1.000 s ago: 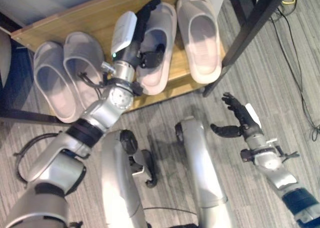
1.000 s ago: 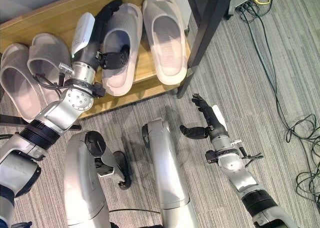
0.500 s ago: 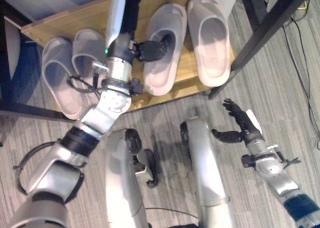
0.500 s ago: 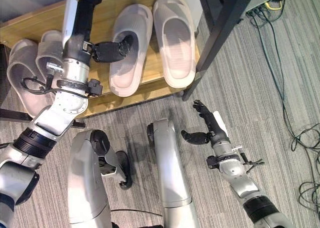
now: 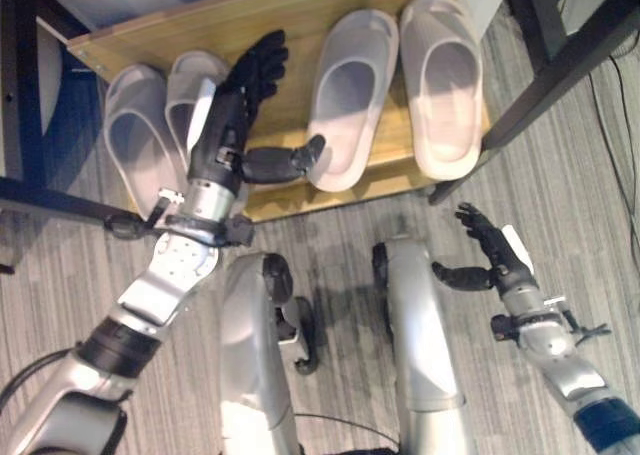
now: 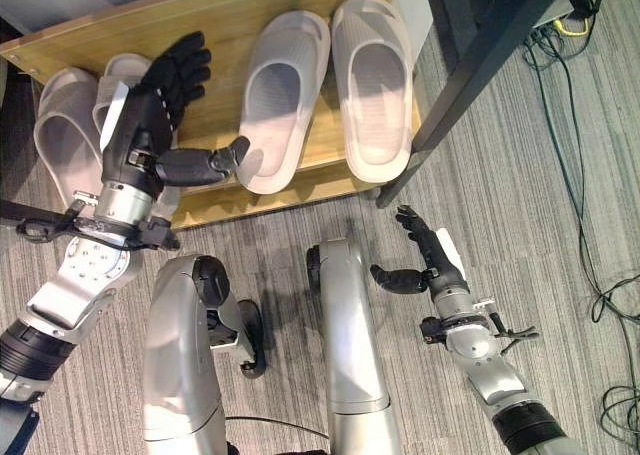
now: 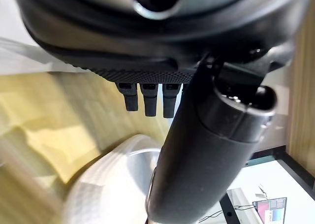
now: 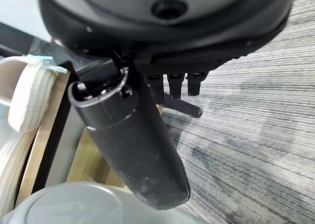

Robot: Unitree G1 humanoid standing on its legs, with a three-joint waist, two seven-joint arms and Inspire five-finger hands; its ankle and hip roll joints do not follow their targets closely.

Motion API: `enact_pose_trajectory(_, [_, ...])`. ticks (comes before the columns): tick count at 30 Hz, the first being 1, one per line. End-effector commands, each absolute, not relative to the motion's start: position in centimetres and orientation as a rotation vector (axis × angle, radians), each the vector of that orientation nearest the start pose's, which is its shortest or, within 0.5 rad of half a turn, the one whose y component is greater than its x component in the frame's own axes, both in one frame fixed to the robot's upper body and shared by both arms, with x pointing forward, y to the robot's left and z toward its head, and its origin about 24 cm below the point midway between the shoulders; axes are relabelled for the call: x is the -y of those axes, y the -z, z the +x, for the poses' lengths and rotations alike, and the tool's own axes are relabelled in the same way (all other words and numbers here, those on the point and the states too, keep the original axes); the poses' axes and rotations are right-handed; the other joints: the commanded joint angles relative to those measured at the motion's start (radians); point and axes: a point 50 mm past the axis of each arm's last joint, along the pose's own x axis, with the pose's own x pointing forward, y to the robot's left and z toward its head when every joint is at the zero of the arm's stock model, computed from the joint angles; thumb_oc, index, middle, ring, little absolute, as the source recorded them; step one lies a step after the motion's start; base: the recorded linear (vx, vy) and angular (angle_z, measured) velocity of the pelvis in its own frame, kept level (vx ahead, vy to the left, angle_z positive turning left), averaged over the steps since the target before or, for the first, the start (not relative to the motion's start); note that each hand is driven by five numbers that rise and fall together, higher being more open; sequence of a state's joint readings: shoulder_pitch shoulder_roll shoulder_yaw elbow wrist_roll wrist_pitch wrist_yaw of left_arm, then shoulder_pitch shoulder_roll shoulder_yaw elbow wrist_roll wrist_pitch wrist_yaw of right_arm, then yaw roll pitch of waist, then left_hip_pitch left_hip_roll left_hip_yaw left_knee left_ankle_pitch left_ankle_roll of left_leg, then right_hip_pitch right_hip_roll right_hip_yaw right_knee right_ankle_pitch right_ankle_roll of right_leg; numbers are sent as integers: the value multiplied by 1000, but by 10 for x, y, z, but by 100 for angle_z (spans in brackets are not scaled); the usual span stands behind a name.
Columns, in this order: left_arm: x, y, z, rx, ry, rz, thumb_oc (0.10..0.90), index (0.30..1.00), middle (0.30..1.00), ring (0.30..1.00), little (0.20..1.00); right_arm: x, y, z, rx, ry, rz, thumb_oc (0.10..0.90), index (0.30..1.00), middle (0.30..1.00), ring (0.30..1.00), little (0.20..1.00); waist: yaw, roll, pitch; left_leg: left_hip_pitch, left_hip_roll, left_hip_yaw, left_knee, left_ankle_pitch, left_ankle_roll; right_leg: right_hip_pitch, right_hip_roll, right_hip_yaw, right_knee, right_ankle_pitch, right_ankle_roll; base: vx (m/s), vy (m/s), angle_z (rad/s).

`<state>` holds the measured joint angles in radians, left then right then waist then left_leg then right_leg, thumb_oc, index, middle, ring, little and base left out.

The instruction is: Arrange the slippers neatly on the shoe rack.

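Grey striped carpet (image 6: 520, 155) runs under a low wooden shoe rack (image 5: 300, 30) at the far side of the scene, and four pale slippers lie on its board. The left pair (image 5: 160, 125) sits side by side at the rack's left end, heels hanging past the near edge. The right pair is split in angle: the right-hand slipper (image 5: 445, 85) lies straight, toe far and heel near, while the inner slipper (image 5: 345, 100) is skewed, its heel swung left and overhanging the near edge.

The left robot hand (image 5: 235, 125) hovers over the rack between the left pair and that skewed slipper, fingers spread and straight, holding nothing; its thumb points right, with the tip just beside the slipper's heel. The slipper's long axis runs near-left to far-right from the thumb, so a push rightwards on the heel looks like what would square it.

The right robot hand (image 6: 425, 260) hangs open over the carpet, well apart from the rack, so the left arm is much nearer.
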<state>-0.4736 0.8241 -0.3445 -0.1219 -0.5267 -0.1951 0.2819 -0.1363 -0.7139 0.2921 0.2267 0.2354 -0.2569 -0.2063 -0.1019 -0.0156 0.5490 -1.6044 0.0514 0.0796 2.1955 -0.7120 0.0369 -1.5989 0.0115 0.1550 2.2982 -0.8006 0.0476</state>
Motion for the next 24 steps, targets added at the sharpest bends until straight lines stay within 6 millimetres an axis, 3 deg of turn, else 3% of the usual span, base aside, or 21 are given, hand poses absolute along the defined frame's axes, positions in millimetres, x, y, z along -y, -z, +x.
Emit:
enact_pose_trajectory(1, [-174,-272,270,875,277,153,800,900,900,900,900,235,-129,274,394,-35,-492,800,900,900,900,900,24,-17,-29,34,-46,-50,-5,-107,5,29,-13,58,-24,47,-79,10,7,5])
enact_pose_trajectory(10, [-166,-246,265,748,392,140,800,900,900,900,900,232,-125,271,383,-49,-505,800,900,900,900,900,22,-19,-29,34,-47,-52,1,-114,7,29,-12,61,-21,50,-78,1,1,0])
enact_pose_trajectory(17, [-140,-220,266,624,546,142,800,900,900,900,900,224,-125,274,386,-84,-503,800,900,900,900,900,16,-15,-29,34,-48,-50,10,-116,9,29,-13,59,-13,47,-77,0,0,0])
enact_pose_trajectory(24, [-121,-227,267,664,599,104,800,900,900,900,900,218,-124,277,392,-100,-485,800,900,900,900,900,7,-20,-29,34,-49,-50,13,-116,7,29,-11,54,-7,47,-81,0,0,0])
